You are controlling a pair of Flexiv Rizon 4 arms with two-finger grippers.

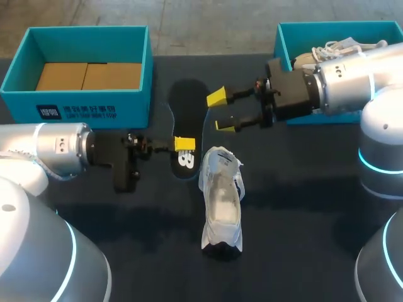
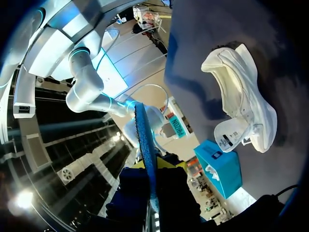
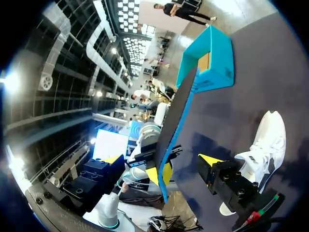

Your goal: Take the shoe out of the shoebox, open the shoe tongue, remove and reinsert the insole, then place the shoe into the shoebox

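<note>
Teal left shoebox (image 1: 75, 107) sits at the table's 10 o'clock. The left gripper (image 1: 183, 144) pinches the heel end of the black insole (image 1: 187, 110). The white shoe (image 1: 221, 201) lies on the table at the insole's 5 o'clock. The right gripper (image 1: 221, 111) has its jaws spread, just beside the insole at its 3 o'clock. The right shoebox (image 1: 283, 47) is at 2 o'clock.

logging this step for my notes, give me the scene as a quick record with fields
insole: black, out of the shoe, one end gripped by the left jaws
left jaws: shut on the insole
right jaws: open, beside the insole, holding nothing
shoe: white, lying on the table, outside both boxes
left shoebox: teal, brown cardboard inside, no shoe
right shoebox: teal, second shoe inside, partly hidden by the right arm
</note>
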